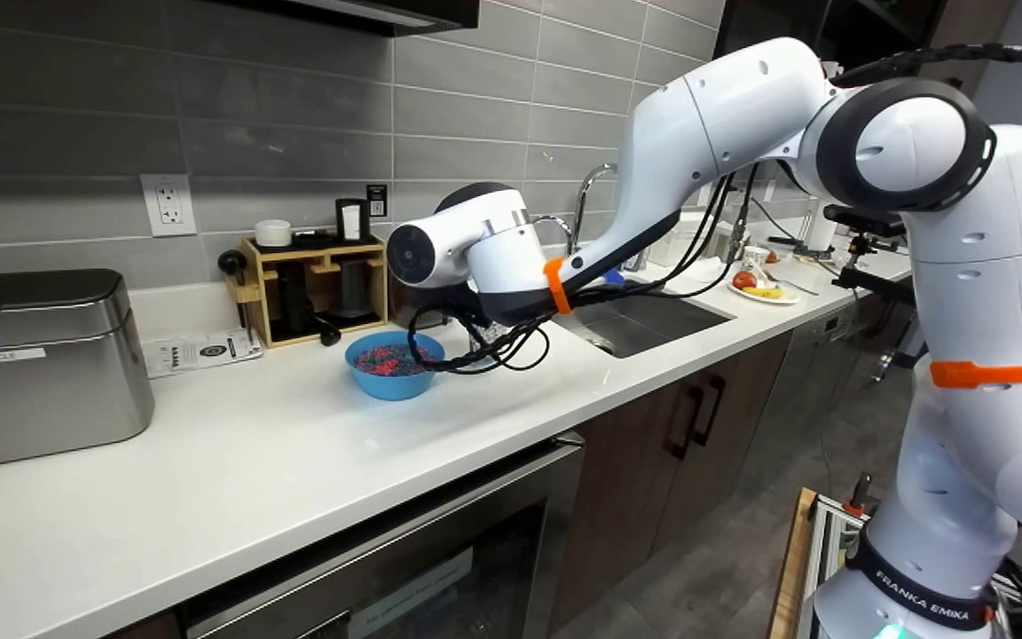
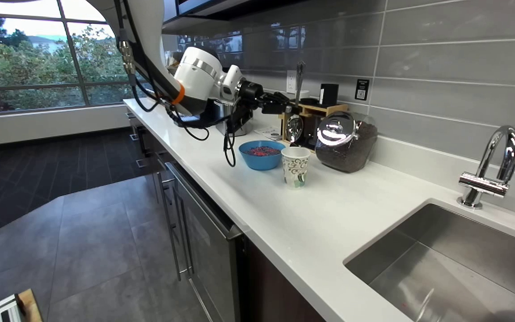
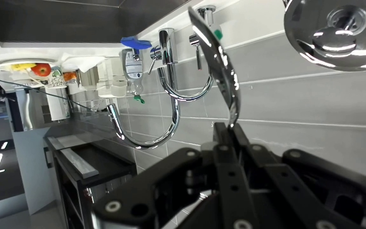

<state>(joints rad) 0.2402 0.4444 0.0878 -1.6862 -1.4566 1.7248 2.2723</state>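
Counter (image 2: pixel 275 214): white, smooth, faintly glossy, backed by grey oblong tiles (image 2: pixel 454 62) with pale joints.
Blue bowl (image 2: pixel 259 163): round, smooth-walled, flaring toward its rim; holds small red and dark bits (image 2: pixel 262 151), grainy in texture.
Paper cup (image 2: pixel 295 167): white with printed swirls, tapering downward, upright just beside the blue bowl.
Jar (image 2: pixel 344 158): clear, rounded, with dark contents and a shiny round lid (image 2: pixel 338 127) set at a slant.
Wooden rack (image 1: pixel 323 264): pale, boxy, dark items in its compartments.
Sink (image 2: pixel 387 259): grey metal, near a curved chrome tap (image 2: pixel 483 185).
Spoon (image 3: pixel 222 68): polished metal, mirror-bright; up off the counter, bowl end down, long handle up. In an exterior view it shows above the paper cup, with the wooden rack behind.
Gripper (image 3: pixel 227 128): black, jointed; fingers brought together, pinching the spoon's handle just above its bowl end.
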